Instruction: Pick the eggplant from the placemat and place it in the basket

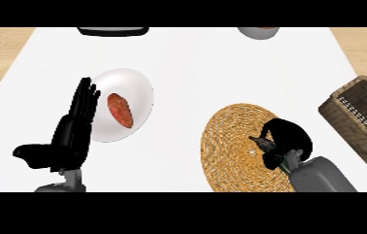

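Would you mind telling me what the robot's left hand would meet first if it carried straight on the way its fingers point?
Probably nothing nearby: the open left hand points up the view, passing beside the round white plate. Further on lies a black object at the far edge, though depth is unclear.

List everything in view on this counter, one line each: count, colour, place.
counter: one, white, fills the view
placemat: one, round, woven tan, lower right of centre
basket: one, brown wicker, right edge, partly cut off
plate: one, white, left of centre
oblong food: one, reddish orange, on the plate
dark object: one, black, top edge, cut off
bowl-like object: one, grey, top edge, cut off
left hand: one, black, open, beside the plate
right hand: one, black, curled over the placemat; what it holds is hidden
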Tool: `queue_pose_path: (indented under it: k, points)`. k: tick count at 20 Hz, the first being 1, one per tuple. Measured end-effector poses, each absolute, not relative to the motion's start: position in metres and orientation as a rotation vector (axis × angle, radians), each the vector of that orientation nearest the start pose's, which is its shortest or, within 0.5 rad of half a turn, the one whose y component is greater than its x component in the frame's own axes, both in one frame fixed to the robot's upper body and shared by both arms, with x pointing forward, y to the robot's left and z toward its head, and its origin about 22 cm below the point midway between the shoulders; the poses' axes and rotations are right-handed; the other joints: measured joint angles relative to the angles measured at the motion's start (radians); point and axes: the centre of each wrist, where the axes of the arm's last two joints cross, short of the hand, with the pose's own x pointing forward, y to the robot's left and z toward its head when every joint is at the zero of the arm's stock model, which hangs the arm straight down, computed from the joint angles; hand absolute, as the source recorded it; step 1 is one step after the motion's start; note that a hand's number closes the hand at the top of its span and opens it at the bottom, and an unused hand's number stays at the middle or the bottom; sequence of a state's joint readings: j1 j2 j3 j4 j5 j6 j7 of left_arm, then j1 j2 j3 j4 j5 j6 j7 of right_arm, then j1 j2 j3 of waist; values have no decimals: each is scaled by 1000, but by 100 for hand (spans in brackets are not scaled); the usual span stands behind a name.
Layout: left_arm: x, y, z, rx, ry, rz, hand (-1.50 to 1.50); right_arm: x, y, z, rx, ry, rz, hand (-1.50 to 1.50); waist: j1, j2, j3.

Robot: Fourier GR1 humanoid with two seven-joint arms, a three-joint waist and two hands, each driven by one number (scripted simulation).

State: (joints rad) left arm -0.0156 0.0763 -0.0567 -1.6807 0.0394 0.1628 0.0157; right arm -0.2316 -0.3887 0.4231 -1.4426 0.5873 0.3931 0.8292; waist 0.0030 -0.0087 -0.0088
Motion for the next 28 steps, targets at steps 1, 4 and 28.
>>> queue_pose_path:
  k: [1,4,28]
  points:
    - [244,230,34,93,-1677,55,0,274,-212,17,-727,-570,1150,150,-1,-1,-2]
    - [245,233,32,96,-1676,51,0,278,-212,17,-743,-578,1185,150,-1,-1,-2]
    - [226,255,24,165,-1654,115,0,74,-258,81,-271,-1714,1415,150,-86,-8,11]
